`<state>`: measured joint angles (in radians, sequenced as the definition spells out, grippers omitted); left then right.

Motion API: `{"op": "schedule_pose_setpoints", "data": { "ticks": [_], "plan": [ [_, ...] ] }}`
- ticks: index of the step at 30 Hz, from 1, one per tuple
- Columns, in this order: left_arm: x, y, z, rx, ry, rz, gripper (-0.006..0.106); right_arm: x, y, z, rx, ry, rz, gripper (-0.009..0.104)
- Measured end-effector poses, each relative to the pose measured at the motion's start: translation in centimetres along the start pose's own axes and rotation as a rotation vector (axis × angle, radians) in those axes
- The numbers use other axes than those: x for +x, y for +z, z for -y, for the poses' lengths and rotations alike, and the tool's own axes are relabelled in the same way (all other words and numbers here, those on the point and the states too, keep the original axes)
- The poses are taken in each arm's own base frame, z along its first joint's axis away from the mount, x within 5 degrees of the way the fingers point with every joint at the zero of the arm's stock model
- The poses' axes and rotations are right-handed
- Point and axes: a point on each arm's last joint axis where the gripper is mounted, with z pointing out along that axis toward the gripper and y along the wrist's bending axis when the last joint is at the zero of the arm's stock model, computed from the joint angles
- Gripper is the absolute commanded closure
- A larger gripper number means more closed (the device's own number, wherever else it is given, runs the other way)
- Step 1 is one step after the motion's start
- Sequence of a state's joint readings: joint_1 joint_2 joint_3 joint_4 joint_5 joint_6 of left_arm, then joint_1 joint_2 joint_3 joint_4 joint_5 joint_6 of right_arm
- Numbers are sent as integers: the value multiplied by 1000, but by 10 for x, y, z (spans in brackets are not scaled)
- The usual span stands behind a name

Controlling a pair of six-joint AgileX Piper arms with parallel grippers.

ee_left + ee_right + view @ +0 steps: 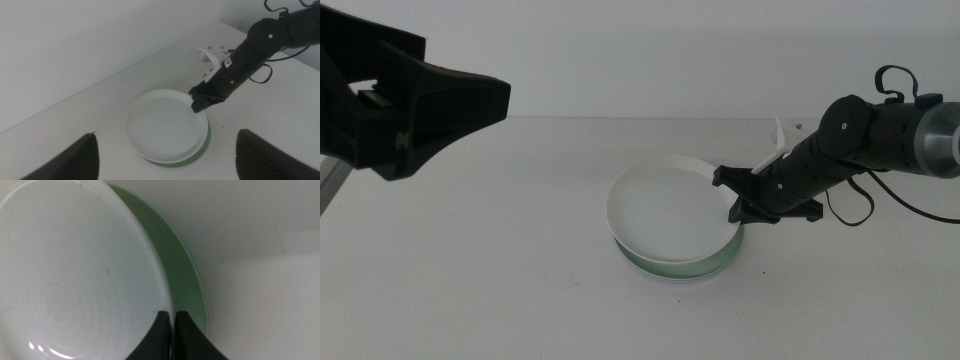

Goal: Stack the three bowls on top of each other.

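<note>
Two bowls show plainly in the stack near the middle of the matte white surface (500, 250): a shallow round white plastic bowl (665, 210) with a low smooth rim, and beneath it a mint green plastic bowl (685, 268) of the same round, plate-like shape. The green one shows only as a crescent along the near and right side of the stack. Whether a third bowl lies under them cannot be told. The white bowl sits tilted, its near-left side resting low on the stack and its far-right rim lifted. Its inside is glossy, with faint concentric rings and small bright glints in the right wrist view.

One pincer is at work: the right pincer (732, 192), dark and angular, comes in from the right and pinches the white bowl's right rim, its two jaws pressed almost together on the thin edge. A black cable loops beside its arm.

Near and to the left of the stack the surface lies open and bare, and a broad strip of it runs to the near edge. To the right, the arm crosses the room beside the stack.

Farther off, at upper left in the middle view, the left pincer (410, 105) hangs high, well apart from the bowls; its wrist view shows its two dark jaws spread wide with nothing between them. Beyond the stack the surface's far edge meets a plain pale wall (650, 55).
</note>
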<state>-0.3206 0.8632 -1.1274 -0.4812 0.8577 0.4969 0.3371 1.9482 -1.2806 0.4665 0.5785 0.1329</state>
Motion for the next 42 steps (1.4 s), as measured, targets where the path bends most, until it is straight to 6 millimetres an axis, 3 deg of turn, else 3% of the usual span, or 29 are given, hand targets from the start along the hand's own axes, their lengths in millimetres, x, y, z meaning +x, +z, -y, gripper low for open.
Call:
{"op": "schedule_pose_setpoints", "data": {
  "ticks": [4, 11, 14, 19, 24, 27, 30, 36, 42],
  "plan": [
    [0, 0, 0, 0, 0, 0, 7, 1, 0, 1, 7, -9, -10, 72],
    [0, 0, 0, 0, 0, 0, 7, 2, -1, 1, 14, -26, -22, 21],
    [0, 0, 0, 0, 0, 0, 7, 0, -11, -3, 4, -92, 1, 8],
    [0, 0, 0, 0, 0, 0, 7, -9, -66, -14, -21, -222, 142, 7],
    [0, 0, 0, 0, 0, 0, 7, -16, -169, -7, 10, -309, 423, 7],
    [0, 0, 0, 0, 0, 0, 7, 5, -236, 4, 56, -356, 615, 7],
    [0, 0, 0, 0, 0, 0, 7, 39, -276, 22, 110, -365, 749, 7],
    [0, 0, 0, 0, 0, 0, 7, 106, -297, 45, 139, -372, 881, 7],
    [0, 0, 0, 0, 0, 0, 7, 123, -307, 49, 132, -376, 960, 7]
  ]
}}
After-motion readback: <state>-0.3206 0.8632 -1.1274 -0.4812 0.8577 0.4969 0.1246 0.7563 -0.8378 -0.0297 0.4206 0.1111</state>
